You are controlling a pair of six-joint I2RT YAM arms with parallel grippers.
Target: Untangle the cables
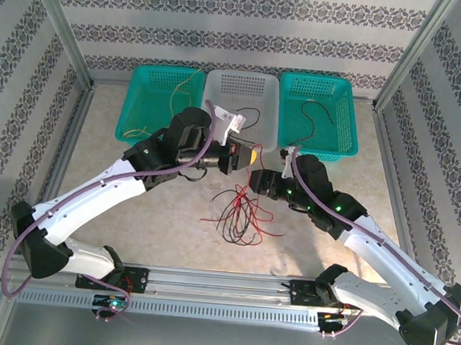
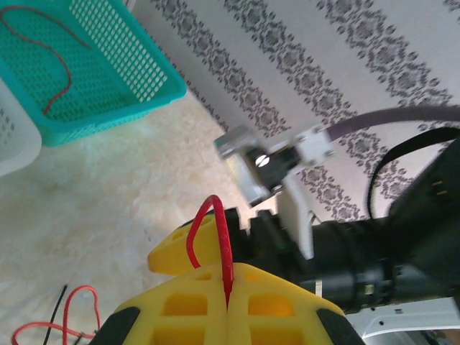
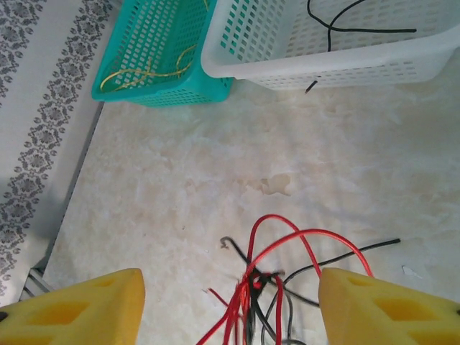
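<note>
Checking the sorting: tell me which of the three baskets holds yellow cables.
The teal basket at the left end of the row: yellow cables lie in it. The white basket holds a black cable, the right teal basket a red cable.

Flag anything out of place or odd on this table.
Two things: a knot of red and black cables lies loose on the table between the arms, not in any basket. The left tool pinches one red cable. In the right wrist view, a black cable end seems to poke through the white basket wall.
</note>
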